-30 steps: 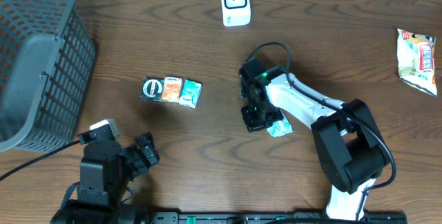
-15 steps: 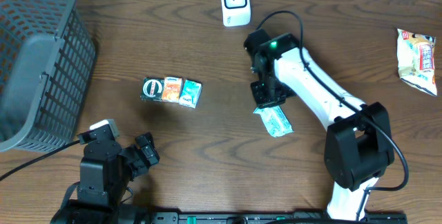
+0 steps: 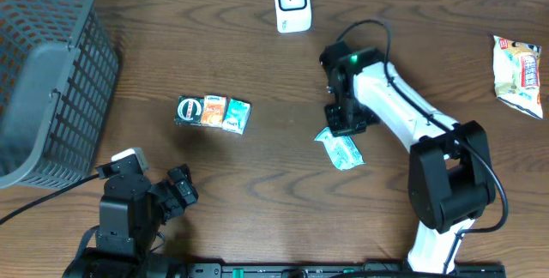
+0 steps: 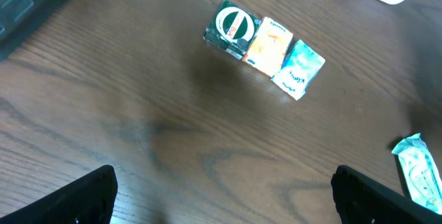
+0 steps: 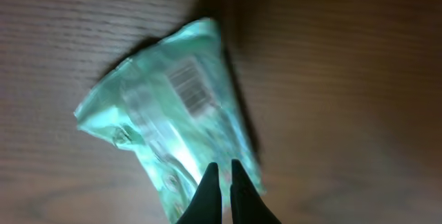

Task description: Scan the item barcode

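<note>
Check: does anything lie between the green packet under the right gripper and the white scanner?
Nothing visible does. Only bare tabletop separates the green packet, lying under the right gripper, from the white scanner; the small boxes lie well to one side.

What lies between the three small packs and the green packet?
Nothing but bare table between the packs and the green packet; the overhead and left wrist views both show it.

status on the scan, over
Right end effector shut above green packet, barcode facing its wrist camera. Left end effector open, empty. Nothing between packet and white scanner.
</note>
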Motion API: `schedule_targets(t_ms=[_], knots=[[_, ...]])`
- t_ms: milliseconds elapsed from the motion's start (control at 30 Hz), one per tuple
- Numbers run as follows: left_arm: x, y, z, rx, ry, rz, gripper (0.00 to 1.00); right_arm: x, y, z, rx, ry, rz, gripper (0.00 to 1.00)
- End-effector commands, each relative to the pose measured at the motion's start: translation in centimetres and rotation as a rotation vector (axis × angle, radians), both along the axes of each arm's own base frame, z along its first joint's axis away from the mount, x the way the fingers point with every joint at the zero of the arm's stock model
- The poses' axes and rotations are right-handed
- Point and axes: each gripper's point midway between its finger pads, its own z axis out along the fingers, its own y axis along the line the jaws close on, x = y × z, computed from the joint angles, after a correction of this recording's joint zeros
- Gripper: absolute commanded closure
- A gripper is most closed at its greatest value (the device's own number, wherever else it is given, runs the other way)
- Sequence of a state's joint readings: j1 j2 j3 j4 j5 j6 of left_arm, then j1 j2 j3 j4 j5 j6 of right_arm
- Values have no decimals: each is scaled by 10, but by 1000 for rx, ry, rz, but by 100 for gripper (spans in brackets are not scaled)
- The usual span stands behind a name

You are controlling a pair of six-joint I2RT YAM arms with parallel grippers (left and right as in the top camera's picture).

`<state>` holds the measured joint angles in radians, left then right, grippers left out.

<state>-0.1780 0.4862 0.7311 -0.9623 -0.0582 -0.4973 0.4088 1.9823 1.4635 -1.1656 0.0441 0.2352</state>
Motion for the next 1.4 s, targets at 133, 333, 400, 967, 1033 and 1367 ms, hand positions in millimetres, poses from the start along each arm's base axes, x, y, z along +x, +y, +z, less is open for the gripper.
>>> schedule_targets(t_ms=[133, 333, 400, 967, 1033, 1367], knots=[[0, 1, 2, 2, -7, 3, 2, -29, 26, -39, 127, 59, -22, 99], [0, 1, 2, 2, -7, 3, 2, -36, 38, -53, 141, 40, -7, 99], [0, 1, 2, 2, -7, 3, 2, -34, 43, -53, 149, 25, 1, 99], [0, 1, 2, 2, -7, 3, 3, -15, 117, -39, 379, -115, 409, 99], [0, 1, 2, 2, -7, 3, 2, -13, 118, -33, 376, -116, 412, 99], [0, 1, 2, 2, -7, 3, 2, -7, 107, 24, 291, -46, 283, 95]])
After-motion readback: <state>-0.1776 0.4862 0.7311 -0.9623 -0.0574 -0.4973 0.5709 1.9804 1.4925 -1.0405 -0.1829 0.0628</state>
